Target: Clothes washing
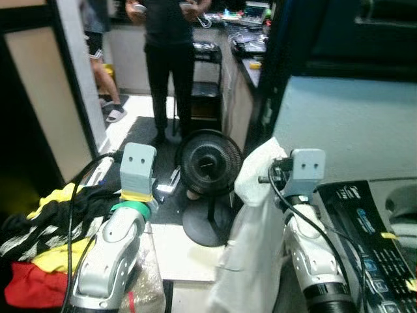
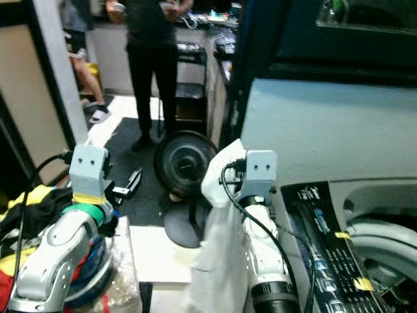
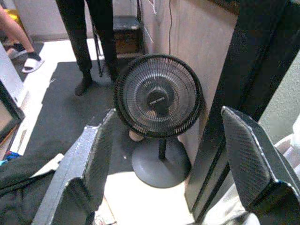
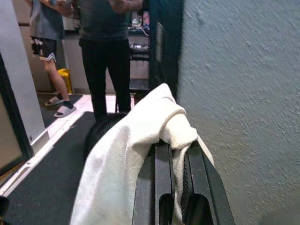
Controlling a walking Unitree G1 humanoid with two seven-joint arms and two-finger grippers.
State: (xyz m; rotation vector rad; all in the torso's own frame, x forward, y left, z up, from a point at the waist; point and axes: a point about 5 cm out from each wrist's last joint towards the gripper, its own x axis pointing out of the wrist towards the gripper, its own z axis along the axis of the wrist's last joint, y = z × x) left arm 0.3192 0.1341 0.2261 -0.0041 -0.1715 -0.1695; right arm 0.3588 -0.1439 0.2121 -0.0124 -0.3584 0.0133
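My right gripper [image 4: 174,187] is clenched on one white garment [image 4: 126,164], lifted clear so the cloth hangs free beside and below my fingers, I'd guess for swinging over to the washing machine [image 2: 365,241] just to its right; my left gripper [image 3: 168,164] is spread wide and holds nothing, parked over the one pile of clothes [image 1: 45,228] beneath it. Count: one garment, one pile, one floor fan [image 1: 208,163] ahead between both grippers, two people [image 1: 166,39] further off.
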